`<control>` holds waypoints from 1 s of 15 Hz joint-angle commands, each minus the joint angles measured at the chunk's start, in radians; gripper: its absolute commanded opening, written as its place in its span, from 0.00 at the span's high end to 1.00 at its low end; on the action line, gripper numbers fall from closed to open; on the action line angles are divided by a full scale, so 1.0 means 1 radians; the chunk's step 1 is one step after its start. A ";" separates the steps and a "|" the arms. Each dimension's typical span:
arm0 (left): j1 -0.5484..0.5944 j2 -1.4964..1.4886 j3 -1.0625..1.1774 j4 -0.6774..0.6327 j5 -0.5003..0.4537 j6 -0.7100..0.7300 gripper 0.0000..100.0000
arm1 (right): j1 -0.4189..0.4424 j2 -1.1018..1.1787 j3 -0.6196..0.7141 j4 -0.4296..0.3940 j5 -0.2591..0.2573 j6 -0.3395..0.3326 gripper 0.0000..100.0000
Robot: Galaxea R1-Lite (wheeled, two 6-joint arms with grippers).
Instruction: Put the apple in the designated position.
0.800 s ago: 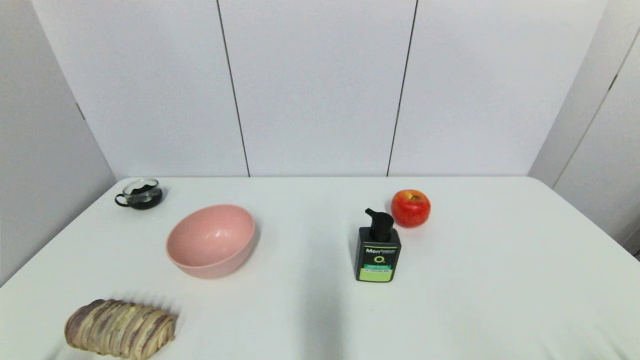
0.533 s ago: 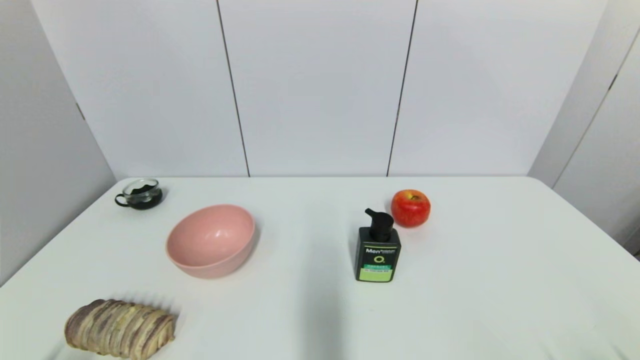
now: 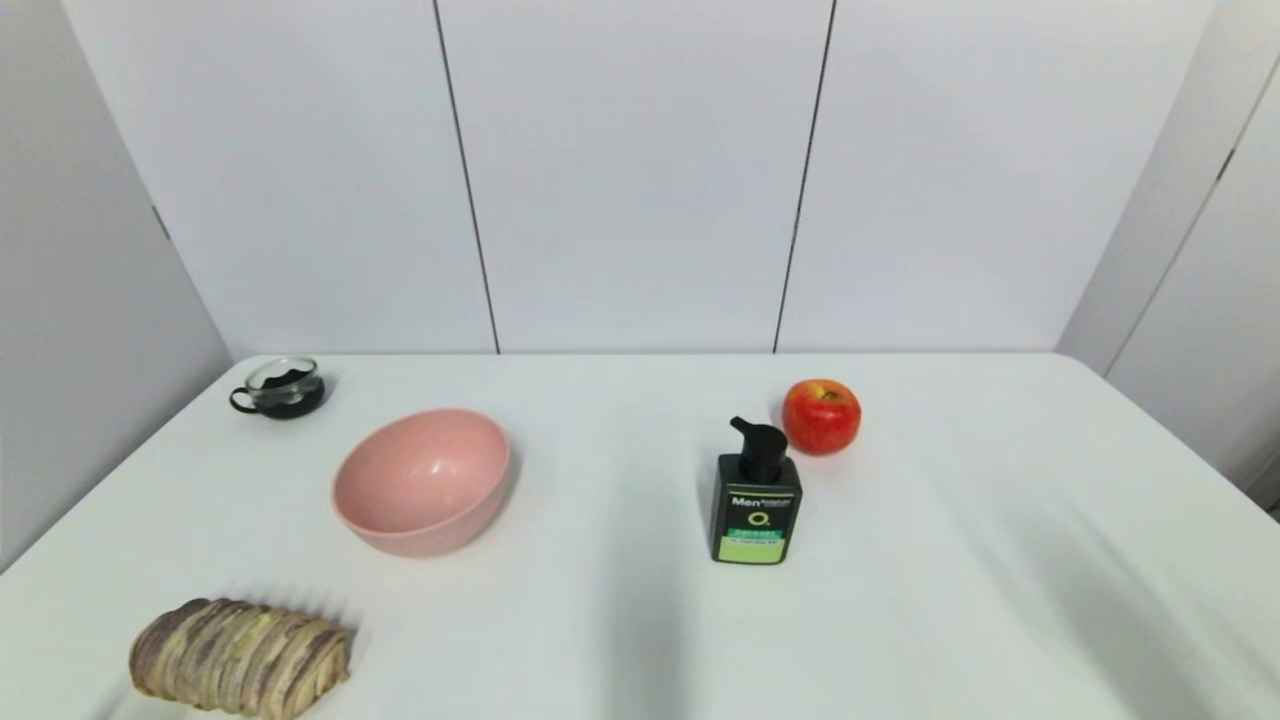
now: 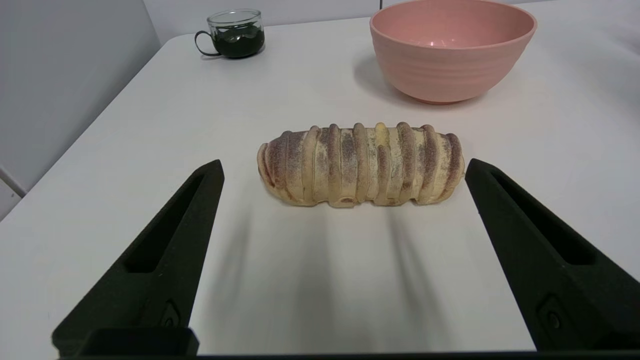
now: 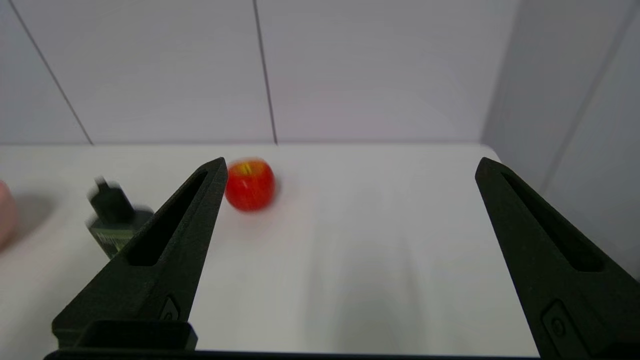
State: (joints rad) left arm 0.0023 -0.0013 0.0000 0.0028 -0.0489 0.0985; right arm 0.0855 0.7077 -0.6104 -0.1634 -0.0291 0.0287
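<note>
On the far right part of the white table [image 3: 950,600] sits the apple [image 3: 821,416], upright with its stem up, resting free on the cloth with nothing gripping it. Just in front of it and slightly to the left stands a dark pump bottle [image 3: 756,500] with a green label, close beside the apple but apart from it. Over on the left, the pink bowl [image 3: 422,480] sits upright and shows only its bare glossy inside. Behind it, near the far left corner, a small glass cup [image 3: 281,388] holds something dark. At the near left edge lies a striped bread loaf [image 3: 240,656], lengthwise across the table. Neither arm shows from the head camera. The left gripper [image 4: 345,170] hangs low over the near edge, fingers spread wide, with the loaf lying just beyond the fingertips and touching neither. The right gripper [image 5: 350,167] hovers above the right side of the table, fingers also spread wide and holding nothing, with the apple well ahead beside one finger [image 5: 170,235].
</note>
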 commanded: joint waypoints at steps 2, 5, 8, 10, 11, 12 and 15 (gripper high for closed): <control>0.001 0.001 0.000 0.000 0.000 0.000 0.00 | 0.223 0.797 -0.534 -0.033 0.048 -0.004 0.00; 0.001 0.001 0.000 0.000 0.000 0.000 0.00 | 0.218 1.078 -0.700 -0.010 0.051 -0.012 0.00; 0.001 0.001 0.000 0.000 0.000 0.000 0.00 | 0.227 1.217 -0.810 0.047 0.060 -0.032 0.00; 0.001 0.001 0.000 0.000 0.000 0.000 0.00 | 0.230 1.273 -0.851 0.068 0.058 -0.058 0.00; 0.001 0.001 0.000 0.000 0.000 0.001 0.00 | 0.230 1.285 -0.856 0.067 0.055 -0.066 0.00; 0.001 0.001 0.000 -0.001 0.000 0.001 0.00 | 0.229 1.291 -0.855 0.071 0.058 -0.070 0.00; 0.001 0.001 0.000 0.000 0.000 0.000 0.00 | 0.220 1.287 -0.841 0.159 0.041 -0.070 0.00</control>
State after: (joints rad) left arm 0.0023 -0.0013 0.0000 0.0032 -0.0485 0.0981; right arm 0.3106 1.9753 -1.4553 -0.0402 0.0196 -0.0413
